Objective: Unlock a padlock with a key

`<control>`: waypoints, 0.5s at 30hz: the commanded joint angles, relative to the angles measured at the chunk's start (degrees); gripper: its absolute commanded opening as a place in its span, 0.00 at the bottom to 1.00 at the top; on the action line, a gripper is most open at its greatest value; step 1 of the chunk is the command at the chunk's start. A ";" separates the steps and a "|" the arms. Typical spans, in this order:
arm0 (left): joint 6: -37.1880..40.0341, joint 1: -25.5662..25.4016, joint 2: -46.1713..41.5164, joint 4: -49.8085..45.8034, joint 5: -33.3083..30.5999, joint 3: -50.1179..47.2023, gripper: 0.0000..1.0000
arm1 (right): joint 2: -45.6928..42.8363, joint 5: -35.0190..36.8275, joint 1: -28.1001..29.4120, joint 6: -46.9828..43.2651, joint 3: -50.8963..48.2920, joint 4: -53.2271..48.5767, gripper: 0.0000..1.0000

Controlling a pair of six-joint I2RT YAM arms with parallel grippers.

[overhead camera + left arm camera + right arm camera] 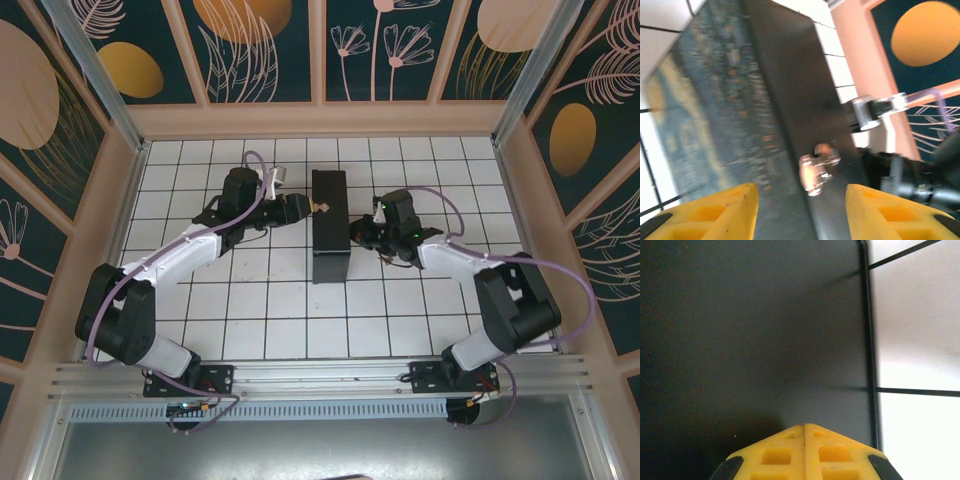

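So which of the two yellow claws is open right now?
The left claw, with a clear gap between its fingers; the right claw is closed tight, tips touching, facing the dark box.

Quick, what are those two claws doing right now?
Left gripper: open, holding nothing; padlock just ahead.
Right gripper: shut, empty.

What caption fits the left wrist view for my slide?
Open left fingers frame the small silvery padlock against the dark box, beside its painted face.
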 commanded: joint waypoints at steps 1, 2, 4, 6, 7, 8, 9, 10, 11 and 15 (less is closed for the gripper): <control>-4.21 -0.24 -0.25 7.18 2.91 -2.52 0.49 | 5.58 -5.97 4.57 6.28 0.89 16.41 0.07; -5.06 -0.24 -0.36 8.09 2.23 -3.31 0.48 | 7.89 -6.38 5.45 7.62 1.41 19.16 0.07; -4.98 -0.11 -1.13 7.08 -0.28 -3.67 0.48 | 14.06 -7.00 7.28 9.76 4.43 24.42 0.07; -3.38 0.13 -2.23 4.86 -2.30 -3.24 0.48 | 19.43 -7.08 8.70 10.86 8.88 26.38 0.07; -2.43 0.36 -2.74 3.67 -2.85 -2.84 0.48 | 21.92 -7.03 9.30 11.27 11.43 26.86 0.07; -1.67 0.62 -3.07 2.56 -3.19 -2.35 0.49 | 24.15 -7.02 9.68 11.43 13.81 26.46 0.09; -0.35 0.73 -3.11 1.10 -3.60 -1.53 0.49 | 26.42 -7.19 9.85 11.34 16.62 25.91 0.09; 1.05 0.86 -3.05 -0.92 -4.44 -1.17 0.48 | 28.18 -7.18 9.94 11.23 18.98 25.20 0.10; 1.91 0.82 -3.03 -2.21 -5.34 0.42 0.49 | 29.57 -6.83 9.94 11.31 20.66 24.51 0.10; 3.26 1.12 -1.73 -3.73 -7.60 1.52 0.49 | 30.98 -5.45 8.59 10.78 22.58 21.12 0.12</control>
